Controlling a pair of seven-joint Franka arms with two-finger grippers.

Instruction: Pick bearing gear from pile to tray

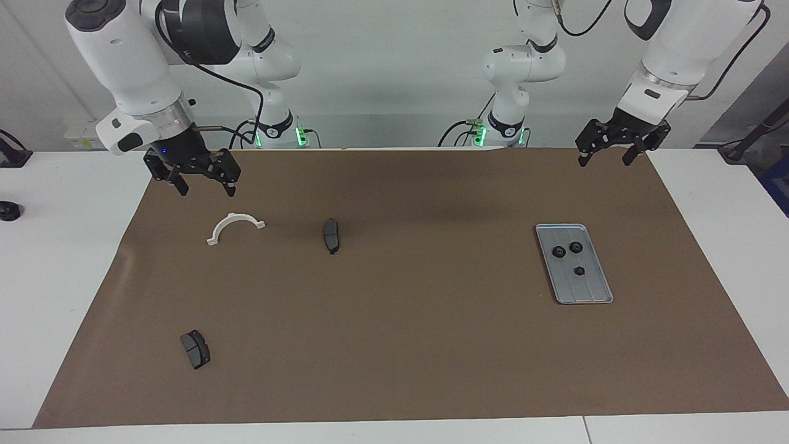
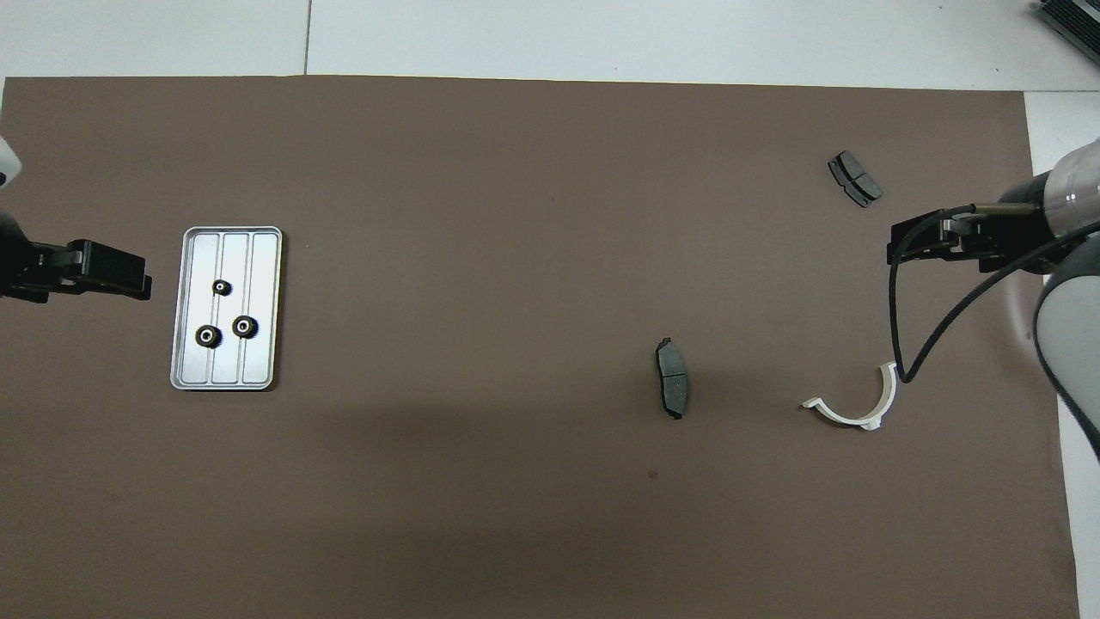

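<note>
Bearing gears, three small black round ones, lay inside the tray (image 1: pixel 588 295): two side by side (image 1: pixel 559 251) (image 1: pixel 576 247) in the half nearer the robots, and a third (image 1: pixel 579 271) around the tray's middle. From overhead the same three (image 2: pixel 206 336) (image 2: pixel 245 326) (image 2: pixel 221 287) sat on the grooved floor of the tray (image 2: pixel 260 258), none touching another. The tray rested flat on the brown mat (image 1: pixel 419 339) that covered the tabletop (image 1: pixel 55 259), toward the left arm's end and short of the mat's edge there.

What was left of the pile lay scattered toward the right arm's end. A white half-ring bracket (image 1: pixel 235 226) sat near the mat's edge closest to the robots, a dark grey brake pad (image 1: pixel 331 235) lay beside it toward the middle of the mat, and a second brake pad (image 1: pixel 195 349) lay well apart from both, near the mat's corner farthest from the robots.

The left tool (image 1: pixel 607 152) hung in the air over the mat's left end, beside the tray, its fingers apart and holding nothing. The right tool (image 1: pixel 204 184) hung over the mat's right end, above the bracket's neighbourhood, fingers apart and empty as well.
</note>
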